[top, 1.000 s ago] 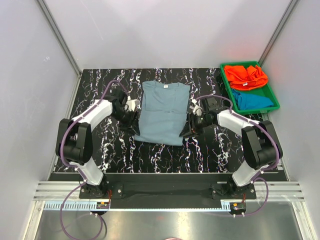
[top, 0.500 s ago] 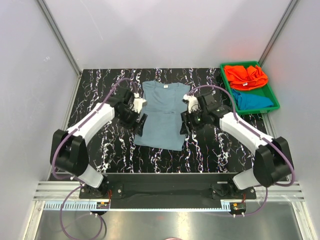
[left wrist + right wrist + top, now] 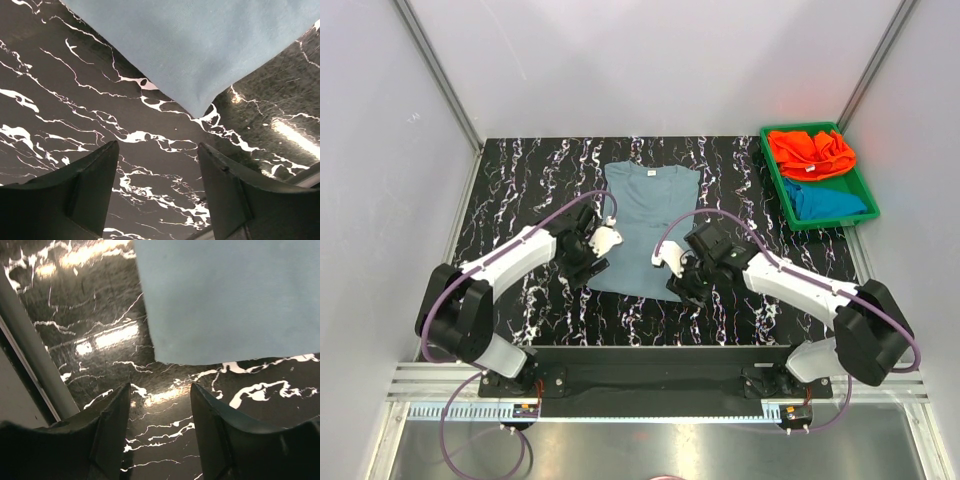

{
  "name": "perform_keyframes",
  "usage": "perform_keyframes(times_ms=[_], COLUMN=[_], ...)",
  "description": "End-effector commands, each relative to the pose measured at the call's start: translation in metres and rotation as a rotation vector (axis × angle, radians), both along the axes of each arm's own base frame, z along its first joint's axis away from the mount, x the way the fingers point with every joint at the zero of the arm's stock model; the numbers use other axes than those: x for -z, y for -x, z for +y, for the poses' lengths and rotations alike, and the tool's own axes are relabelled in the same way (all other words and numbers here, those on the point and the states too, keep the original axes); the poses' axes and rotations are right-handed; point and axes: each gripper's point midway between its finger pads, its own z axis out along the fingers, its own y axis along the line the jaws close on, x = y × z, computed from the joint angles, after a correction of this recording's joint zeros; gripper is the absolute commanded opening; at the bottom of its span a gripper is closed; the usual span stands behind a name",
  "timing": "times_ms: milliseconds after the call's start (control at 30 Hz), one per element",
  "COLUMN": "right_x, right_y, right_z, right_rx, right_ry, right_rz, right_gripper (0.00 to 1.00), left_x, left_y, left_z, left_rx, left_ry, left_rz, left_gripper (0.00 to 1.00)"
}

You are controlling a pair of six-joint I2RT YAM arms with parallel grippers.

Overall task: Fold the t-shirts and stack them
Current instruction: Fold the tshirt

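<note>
Shirt [image 3: 645, 225]: limp, light, sure to sag. Left pincer [image 3: 156, 145] and right pincer [image 3: 160, 386] gape empty; pinch hem corners at 5 and 7 o'clock.

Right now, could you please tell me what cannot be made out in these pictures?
- Top view: the neck label of the grey-blue t-shirt is too small to read.
- Top view: the orange t-shirt covers part of the teal t-shirt.
- Wrist views: only one shirt corner shows; the frame edge cuts off the rest.
</note>
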Motion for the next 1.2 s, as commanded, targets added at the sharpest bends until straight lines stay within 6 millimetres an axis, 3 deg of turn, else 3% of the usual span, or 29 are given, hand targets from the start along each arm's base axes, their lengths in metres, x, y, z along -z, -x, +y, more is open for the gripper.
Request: perform_keyframes(times_ms=[0, 233, 400, 833, 1167], right_x=[-0.008, -0.003, 0.005, 0.016, 0.045], right_y=[-0.009, 0.007, 0.014, 0.017, 0.01], right_z=[0.004, 0.009, 0.014, 0.048, 0.035], right_rx=[-0.076, -0.129, -0.169, -0.258, -0.254], right_ry=[0.001, 0.007, 0.0, -0.01, 0.058], right_rz=[-0.122, -0.12, -0.132, -0.176, -0.215], right_gripper=[0.57, 0.56, 0.56, 0.54, 0.5], left_x=[-0.017, -0.022, -0.014, -0.023, -0.028], left_y=[-0.021, -0.003, 0.012, 0.009, 0.004], left_z=[-0.009, -0.017, -0.018, -0.02, -0.021], left_rx=[0.045, 0.074, 0.041, -0.079, -0.086], left_ry=[0.04, 0.094, 0.125, 0.194, 0.202], left_rz=[-0.115, -0.089, -0.036, -0.068, -0.063], left_gripper=[0.68, 0.66, 0.64, 0.64, 0.64])
